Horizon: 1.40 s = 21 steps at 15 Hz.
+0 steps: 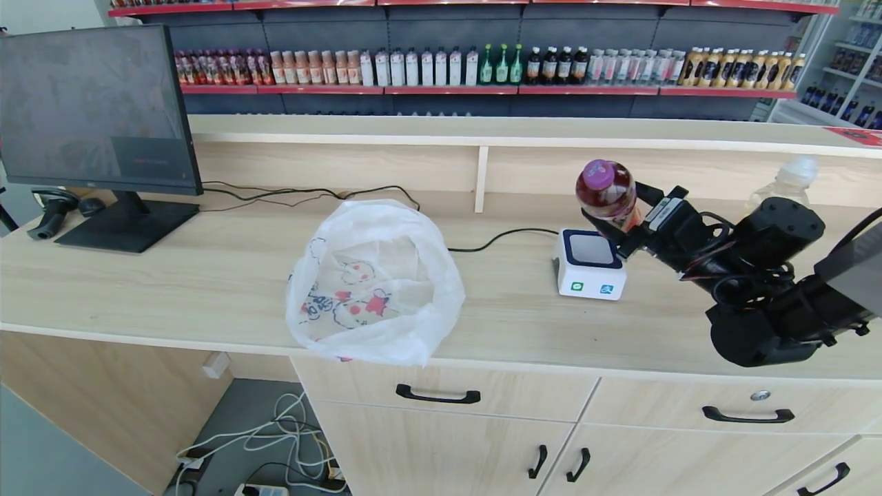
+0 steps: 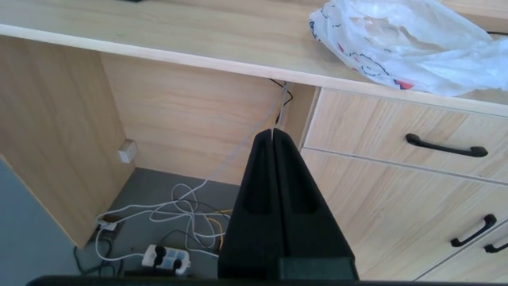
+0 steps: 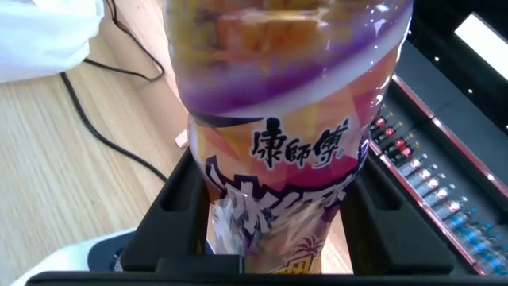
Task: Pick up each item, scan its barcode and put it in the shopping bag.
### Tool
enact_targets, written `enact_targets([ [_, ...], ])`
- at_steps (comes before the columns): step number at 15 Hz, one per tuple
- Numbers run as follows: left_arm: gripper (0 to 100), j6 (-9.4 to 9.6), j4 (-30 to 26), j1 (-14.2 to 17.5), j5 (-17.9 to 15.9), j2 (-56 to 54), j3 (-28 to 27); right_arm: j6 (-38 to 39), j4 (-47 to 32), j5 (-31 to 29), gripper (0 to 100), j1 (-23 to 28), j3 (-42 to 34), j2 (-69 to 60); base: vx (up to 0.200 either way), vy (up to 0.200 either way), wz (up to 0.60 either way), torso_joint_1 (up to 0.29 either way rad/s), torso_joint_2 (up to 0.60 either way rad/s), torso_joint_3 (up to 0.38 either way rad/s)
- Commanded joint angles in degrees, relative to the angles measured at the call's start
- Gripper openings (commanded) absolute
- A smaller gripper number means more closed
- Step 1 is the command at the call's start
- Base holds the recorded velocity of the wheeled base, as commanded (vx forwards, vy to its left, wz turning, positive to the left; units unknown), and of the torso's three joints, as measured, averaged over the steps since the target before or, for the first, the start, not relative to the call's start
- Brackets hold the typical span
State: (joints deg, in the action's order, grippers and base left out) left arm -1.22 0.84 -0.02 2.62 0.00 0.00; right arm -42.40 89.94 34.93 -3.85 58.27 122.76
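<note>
Shop interior, evenly lit. Light wood counter (image 1: 207, 275) spanned view; raised wood ledge (image 1: 413, 131) ran along far edge at 12 o'clock. Behind it, dark wall shelving (image 1: 524, 31) with red rails carried rows of drink bottles (image 1: 441, 67). Black monitor (image 1: 89, 103), screen dark, stood at 10 o'clock. Wood drawers (image 1: 344, 389) with black handles sat at 6 o'clock. Grey floor (image 1: 41, 448) at 7 o'clock held tangled white cables (image 1: 289, 427) and power strip (image 1: 260, 490).

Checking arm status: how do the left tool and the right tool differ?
The left tool is shut and empty; the right tool is shut on a purple-capped bottle. The left tool points toward the cabinet front below the counter; the right tool holds its bottle above the scanner. Both are black.
</note>
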Motion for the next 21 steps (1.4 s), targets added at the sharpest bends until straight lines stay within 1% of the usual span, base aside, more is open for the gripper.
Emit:
enact_targets([
  [1, 0, -0.01, 0.04, 0.02, 0.02, 0.09, 0.0, -0.05, 0.06, -0.03, 0, 0.42, 0.09, -0.15, 0.0, 0.0, 0.0, 0.0, 0.0, 0.0],
  [9, 0, -0.01, 0.04, 0.02, 0.02, 0.09, 0.0, -0.23, 0.06, -0.21, 0, 0.34, -0.26, -0.33, 0.0, 0.0, 0.0, 0.0, 0.0, 0.0],
  [10, 0, -0.01, -0.05, 0.02, 0.02, 0.09, 0.0, 0.12, 0.06, -1.09, 0, -0.1, -0.97, -0.94, 0.0, 0.0, 0.0, 0.0, 0.0, 0.0],
  [12, 0, -0.01, 0.04, 0.02, 0.02, 0.09, 0.0, 2.85, 0.06, -4.87, 0, -1.6, -3.34, -3.67, 0.0, 0.0, 0.0, 0.0, 0.0, 0.0],
  [15, 0, -0.01, 0.04, 0.02, 0.02, 0.09, 0.0, 11.73, 0.06, -10.58, 0, -2.3, -5.36, -8.94, 0.0, 0.0, 0.0, 0.0, 0.0, 0.0],
  [16, 0, -0.01, 0.04, 0.02, 0.02, 0.09, 0.0, 13.04, 0.06, -11.28, 0, -2.39, -5.8, -9.82, 0.0, 0.0, 0.0, 0.0, 0.0, 0.0],
  [17, 0, -0.01, -0.05, 0.02, 0.02, 0.09, 0.0, 16.82, 0.06, -12.78, 0, -2.39, -8.79, -14.13, 0.0, 0.0, 0.0, 0.0, 0.0, 0.0],
  [18, 0, -0.01, -0.05, 0.02, 0.02, 0.09, 0.0, 17.61, 0.06, -13.04, 0, -2.39, -10.19, -15.53, 0.0, 0.0, 0.0, 0.0, 0.0, 0.0],
  [19, 0, -0.01, 0.04, 0.02, 0.02, 0.09, 0.0, 22.36, 0.06, -13.48, 0, -3.0, -17.75, -20.02, 0.0, 0.0, 0.0, 0.0, 0.0, 0.0],
  [20, 0, -0.01, 0.04, 0.02, 0.02, 0.09, 0.0, 24.56, 0.06, -13.74, 0, -3.35, -21.44, -21.95, 0.0, 0.0, 0.0, 0.0, 0.0, 0.0],
  [21, 0, 0.08, -0.05, 0.02, 0.02, 0.09, 0.0, 27.63, 0.06, -13.83, 0, -3.79, -28.65, -24.85, 0.0, 0.0, 0.0, 0.0, 0.0, 0.0],
])
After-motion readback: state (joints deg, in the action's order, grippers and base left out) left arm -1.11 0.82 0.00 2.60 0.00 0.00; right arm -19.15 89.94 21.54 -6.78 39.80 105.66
